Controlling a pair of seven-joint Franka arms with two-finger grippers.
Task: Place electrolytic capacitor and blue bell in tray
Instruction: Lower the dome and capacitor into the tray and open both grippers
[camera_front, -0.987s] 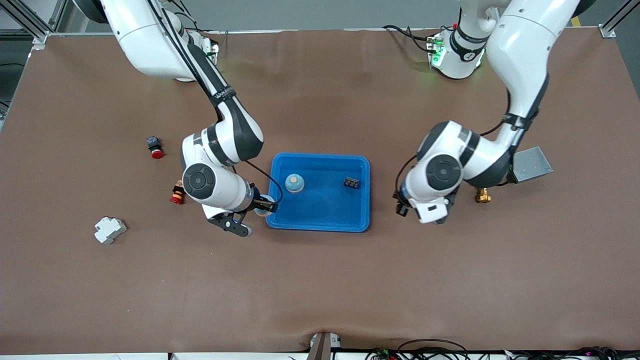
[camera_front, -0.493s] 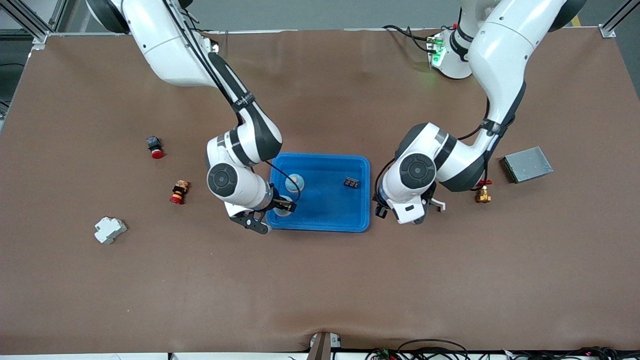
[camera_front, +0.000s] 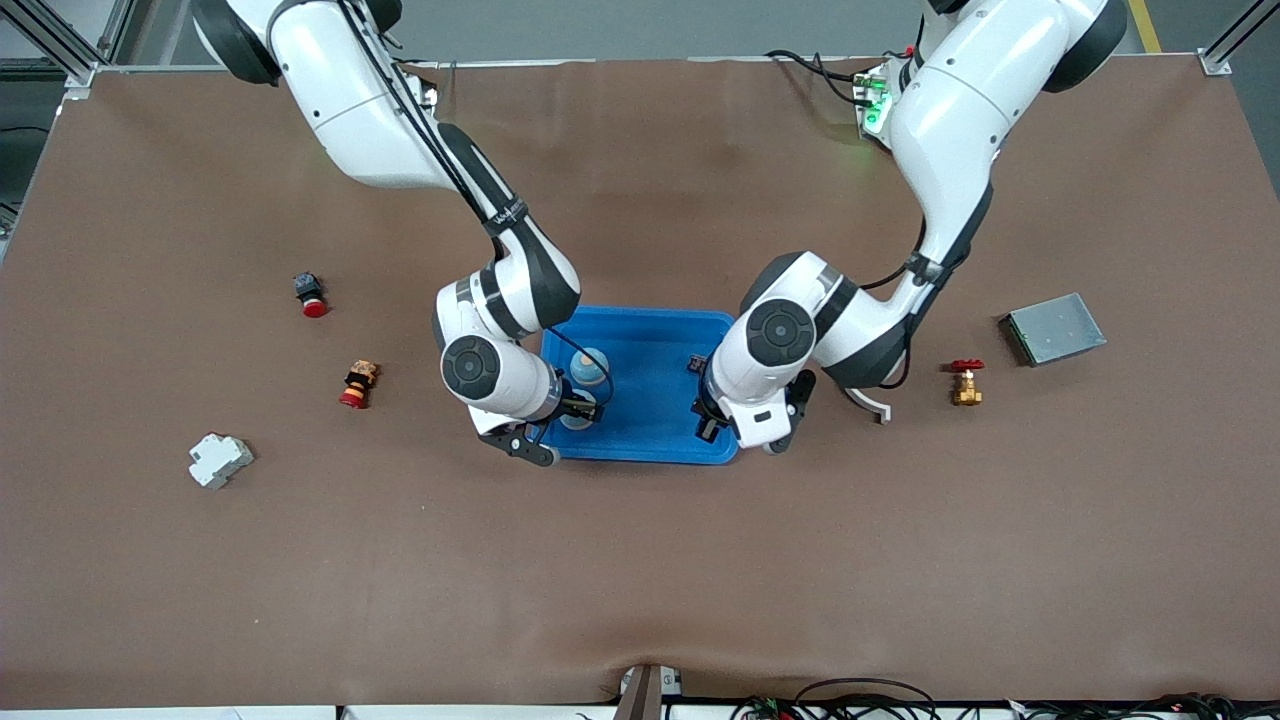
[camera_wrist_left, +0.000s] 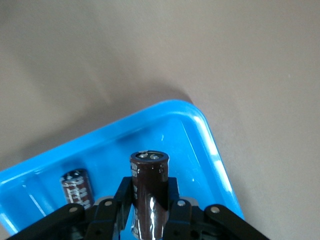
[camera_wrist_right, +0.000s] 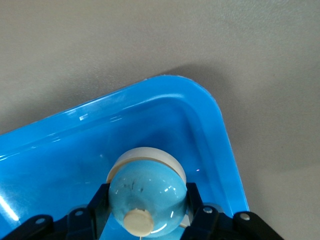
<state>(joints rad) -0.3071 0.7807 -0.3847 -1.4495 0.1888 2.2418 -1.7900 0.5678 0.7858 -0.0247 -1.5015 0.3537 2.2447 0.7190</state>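
The bright-blue tray (camera_front: 650, 448) lies mid-table. My right gripper (camera_front: 580, 410) is shut on a light-blue bell (camera_wrist_right: 145, 190) and holds it over the tray's corner at the right arm's end, nearest the front camera. A second blue bell (camera_front: 590, 366) sits in the tray beside it. My left gripper (camera_front: 707, 422) is shut on a dark-brown electrolytic capacitor (camera_wrist_left: 149, 172), upright over the tray's corner at the left arm's end. Another dark capacitor (camera_wrist_left: 77, 187) lies in the tray, partly hidden by the left arm in the front view.
A grey metal box (camera_front: 1052, 328) and a brass valve with a red handle (camera_front: 966, 383) lie toward the left arm's end. Two red push-buttons (camera_front: 310, 295) (camera_front: 356, 384) and a white breaker (camera_front: 219, 459) lie toward the right arm's end.
Both arms have moved in from beside the tray with their loads. The bell and the capacitor now hang over the tray's near corners.
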